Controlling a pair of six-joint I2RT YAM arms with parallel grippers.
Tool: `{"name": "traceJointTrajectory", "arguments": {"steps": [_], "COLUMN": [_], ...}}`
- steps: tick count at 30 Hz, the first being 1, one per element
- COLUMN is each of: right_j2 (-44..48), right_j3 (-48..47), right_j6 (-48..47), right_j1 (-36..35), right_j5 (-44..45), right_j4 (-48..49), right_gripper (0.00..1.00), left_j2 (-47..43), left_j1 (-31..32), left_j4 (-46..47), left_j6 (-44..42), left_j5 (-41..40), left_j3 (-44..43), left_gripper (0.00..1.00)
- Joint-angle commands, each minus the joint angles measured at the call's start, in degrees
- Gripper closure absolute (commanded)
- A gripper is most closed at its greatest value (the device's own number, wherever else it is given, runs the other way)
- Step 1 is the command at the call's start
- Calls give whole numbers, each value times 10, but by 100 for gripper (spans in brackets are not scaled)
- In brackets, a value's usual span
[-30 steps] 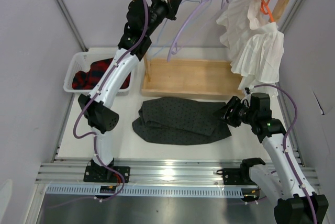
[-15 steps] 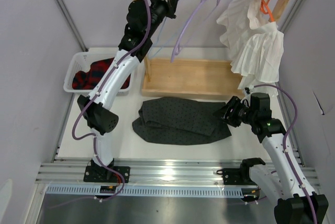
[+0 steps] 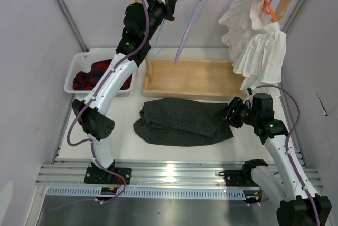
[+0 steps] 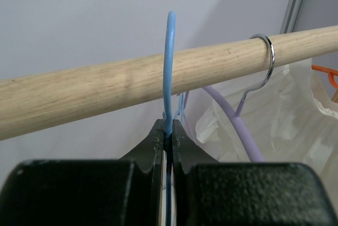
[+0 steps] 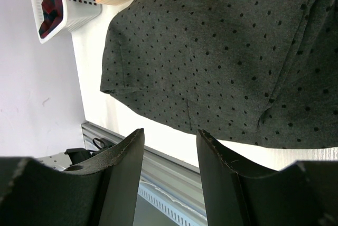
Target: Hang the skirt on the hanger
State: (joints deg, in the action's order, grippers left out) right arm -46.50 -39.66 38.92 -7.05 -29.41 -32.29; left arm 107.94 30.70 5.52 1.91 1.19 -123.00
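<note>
Skirt [image 3: 182, 121] lies flat on the worktop [image 3: 127, 115] while the left fingers [image 4: 156, 147] pinch the blue hanger [image 4: 170, 67] at its hook on the rail [image 4: 105, 83] and the right fingers [image 5: 124, 162] hover parted and empty at the skirt's right edge

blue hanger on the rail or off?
On. The hanger hooks over the wooden rod; the left gripper is shut on it just below.

The top view looks down from above and behind over the whole bench [image 3: 124, 144]. The left wrist view looks up, close under the wooden rail [image 4: 105, 83]. The right wrist view looks down, near the skirt [image 5: 227, 52]. The top view shares both.
</note>
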Motion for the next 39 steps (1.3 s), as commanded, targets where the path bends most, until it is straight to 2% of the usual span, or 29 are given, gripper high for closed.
{"name": "traceJointTrajectory", "arguments": {"steps": [1, 11, 14, 25, 33, 39], "right_j2": [10, 12, 13, 10, 2, -6], "right_j3": [-1, 0, -1, -4, -23, -52], "right_j6": [-2, -1, -1, -11, -27, -60], "right_j1": [-3, -3, -2, -2, -3, -3], "right_j5": [-6, -6, -6, 0, 9, 29], "right_j4": [17, 16, 15, 11, -2, -33], "right_gripper": [50, 50, 50, 51, 51, 52], "left_j2": [-43, -39, -57, -196, -290, -409], "left_j1": [3, 3, 3, 2, 2, 2], "left_j4": [46, 20, 13, 38, -37, -94], "left_j6": [-10, -13, -17, -60, -57, -24], "left_j5": [-8, -6, -5, 12, 30, 97], "left_j3": [-5, -29, -7, 182, 268, 414], "left_gripper": [100, 100, 100, 100, 100, 100]}}
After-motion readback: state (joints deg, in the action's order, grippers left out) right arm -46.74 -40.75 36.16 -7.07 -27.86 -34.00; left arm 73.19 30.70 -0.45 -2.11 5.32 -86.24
